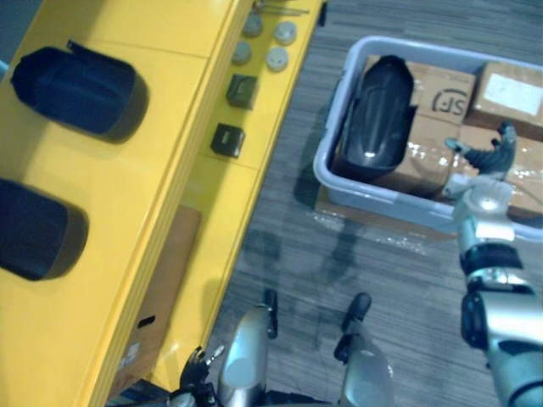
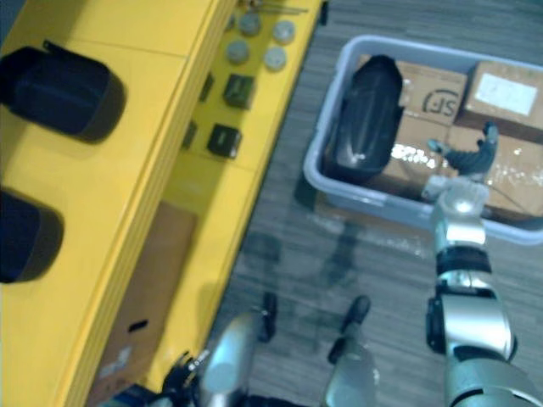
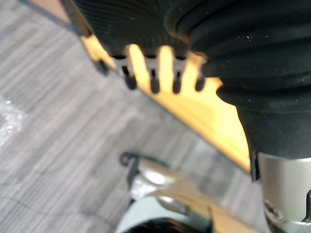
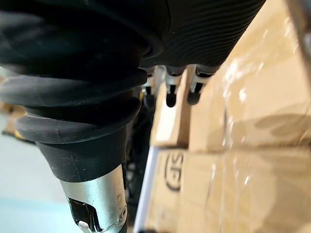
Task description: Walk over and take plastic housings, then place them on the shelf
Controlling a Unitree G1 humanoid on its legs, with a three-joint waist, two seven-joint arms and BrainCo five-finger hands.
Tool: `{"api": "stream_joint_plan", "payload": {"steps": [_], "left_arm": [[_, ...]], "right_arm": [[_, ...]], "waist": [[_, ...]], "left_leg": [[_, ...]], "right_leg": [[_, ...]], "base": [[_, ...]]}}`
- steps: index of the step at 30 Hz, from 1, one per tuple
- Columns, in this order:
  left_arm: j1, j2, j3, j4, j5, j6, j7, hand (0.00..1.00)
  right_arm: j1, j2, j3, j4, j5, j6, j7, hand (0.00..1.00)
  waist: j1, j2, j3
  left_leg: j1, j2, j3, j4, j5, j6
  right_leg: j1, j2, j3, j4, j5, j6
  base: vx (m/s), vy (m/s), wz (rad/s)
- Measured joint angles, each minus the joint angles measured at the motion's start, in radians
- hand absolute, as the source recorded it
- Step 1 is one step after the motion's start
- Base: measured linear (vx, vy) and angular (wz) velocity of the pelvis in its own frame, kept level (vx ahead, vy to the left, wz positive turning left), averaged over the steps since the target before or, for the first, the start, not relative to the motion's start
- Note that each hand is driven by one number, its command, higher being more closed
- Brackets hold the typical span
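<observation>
Right hand [image 1: 485, 157], fingers open & empty, hovered over grey bin [image 1: 339, 182], above cardboard boxes [image 1: 441, 97]. One black housing [image 1: 377, 114] lay along bin's left edge, ungripped. Two housings [image 1: 81, 89] sat on yellow shelf [image 1: 119, 195]. Left hand [image 3: 154, 80] relaxed, empty. Approx 2 placed, 1 left.

i see my right hand [image 2: 465, 159] hovering over the cardboard boxes [image 2: 509, 93] in the grey bin [image 2: 373, 206] on the right, its fingers loosely spread and holding nothing. a black plastic housing [image 2: 366, 114] lies along the bin's left wall, just left of the hand. on the left, the yellow shelf [image 2: 127, 186] carries a far housing [image 2: 59, 91] and a near housing [image 2: 24, 237]. small round discs [image 2: 274, 58] and dark blocks [image 2: 225, 140] lie on its lower ledge.
</observation>
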Motion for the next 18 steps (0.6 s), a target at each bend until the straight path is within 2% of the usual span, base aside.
{"api": "stream_joint_plan", "payload": {"steps": [2,6,10,14,17,18], "left_arm": [[0.0,0.001,-0.033,0.011,-0.062,0.016,-0.021,0.0],[0.0,0.0,-0.067,0.038,-0.067,0.018,-0.038,0.0],[-0.001,0.0,-0.086,0.042,-0.07,0.017,-0.044,0.0],[-0.001,0.003,-0.118,0.049,-0.079,0.021,-0.049,0.0],[-0.003,0.0,-0.156,0.06,-0.08,0.02,-0.051,0.0],[-0.004,-0.002,-0.163,0.065,-0.081,0.02,-0.053,0.0]], "right_arm": [[-0.055,-0.044,0.03,0.042,-0.002,0.011,0.003,0.0],[-0.089,-0.07,0.031,0.091,-0.001,0.042,-0.005,0.0],[-0.12,-0.086,0.031,0.136,0.0,0.11,-0.006,0.0],[-0.142,-0.119,0.03,0.179,-0.007,0.198,-0.026,0.0],[-0.142,-0.138,0.029,0.225,-0.009,0.253,-0.023,0.0],[-0.142,-0.142,0.03,0.228,-0.01,0.259,-0.022,0.0]], "waist": [[0.006,0.021,0.016],[0.031,0.032,0.021],[0.047,0.034,0.02],[0.058,0.043,0.014],[0.078,0.067,-0.002],[0.082,0.073,-0.006]], "left_leg": [[-0.021,-0.008,-0.014,0.017,-0.001,0.002],[-0.055,-0.008,-0.022,0.046,-0.003,0.006],[-0.073,-0.01,-0.03,0.064,-0.003,0.007],[-0.11,-0.021,-0.045,0.081,-0.001,0.009],[-0.134,-0.028,-0.05,0.094,-0.001,0.01],[-0.14,-0.03,-0.051,0.097,-0.001,0.01]], "right_leg": [[-0.02,-0.017,-0.011,0.037,-0.013,0.006],[-0.052,-0.026,-0.014,0.075,-0.022,0.003],[-0.075,-0.036,-0.017,0.115,-0.038,0.003],[-0.115,-0.056,-0.023,0.17,-0.059,0.002],[-0.143,-0.071,-0.027,0.207,-0.075,0.001],[-0.15,-0.075,-0.028,0.215,-0.077,0.002]], "base": [[-0.1,0.065,0.18],[-0.1,0.061,0.05],[-0.07,0.057,0.06],[-0.06,0.049,0.12],[-0.05,0.043,0.09],[-0.05,0.04,0.08]]}}
